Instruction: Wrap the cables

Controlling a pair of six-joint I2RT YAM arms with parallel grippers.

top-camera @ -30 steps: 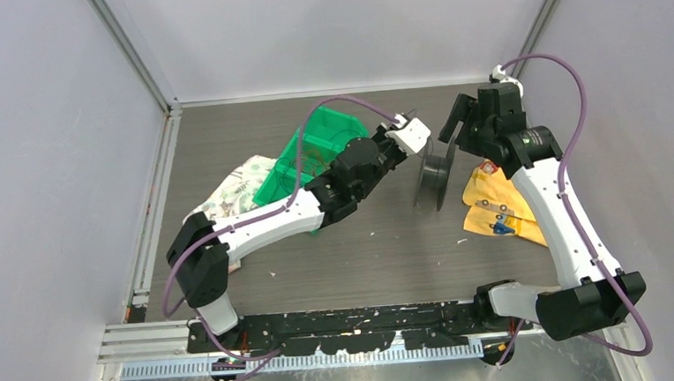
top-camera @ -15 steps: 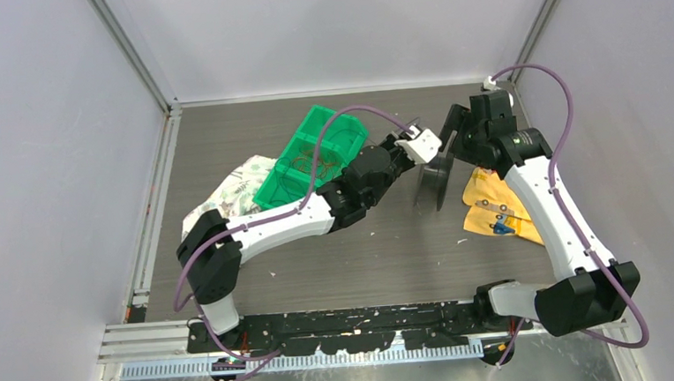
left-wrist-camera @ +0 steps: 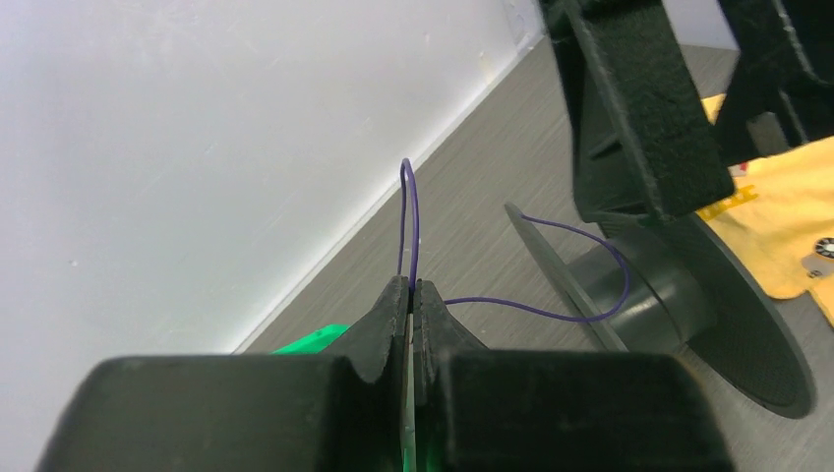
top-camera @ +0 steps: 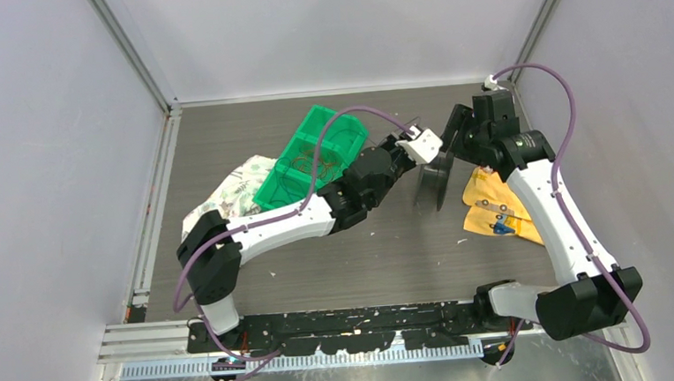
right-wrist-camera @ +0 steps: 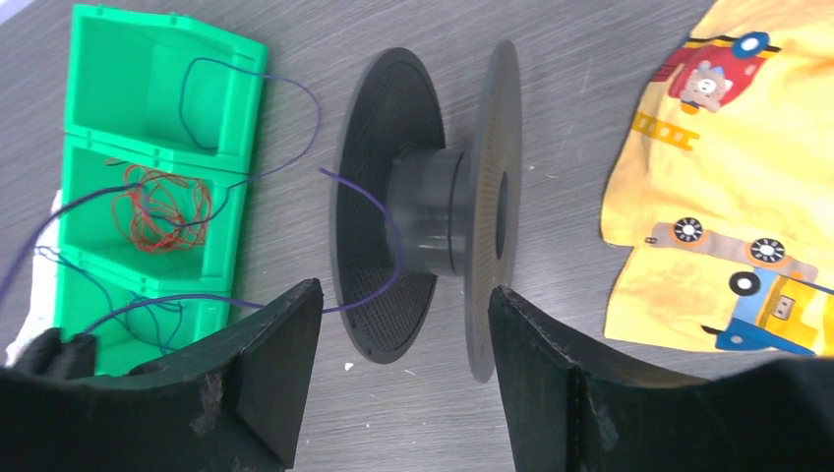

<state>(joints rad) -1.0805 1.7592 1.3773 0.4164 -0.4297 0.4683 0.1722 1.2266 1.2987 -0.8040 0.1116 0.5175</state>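
Slack is posing the risk: the cable [left-wrist-camera: 492,301] is looping from its free end over the spool [right-wrist-camera: 433,211] to the left fingers [left-wrist-camera: 386,320], clamped on it just beside the spool, and could be swinging away from the hub if the right fingers [right-wrist-camera: 266,369], standing open above the spool, are nudging it over. Beside the spool, the bin [right-wrist-camera: 157,34] is holding a red coil [right-wrist-camera: 162,202] in its middle cell, dark wire [right-wrist-camera: 184,98] in the others.

The spool [right-wrist-camera: 423,211] looks like dull black plastic, with tiny dots on its flat sides. The green bin [right-wrist-camera: 148,118] is smooth, shiny plastic. The cable [left-wrist-camera: 497,301] is a thin, smooth purple wire. On the right lies a soft yellow cloth [right-wrist-camera: 728,147]. The table [top-camera: 390,249] looks like dull grey wood. The right gripper [right-wrist-camera: 403,383] has rough, grainy black fingers [right-wrist-camera: 266,374].
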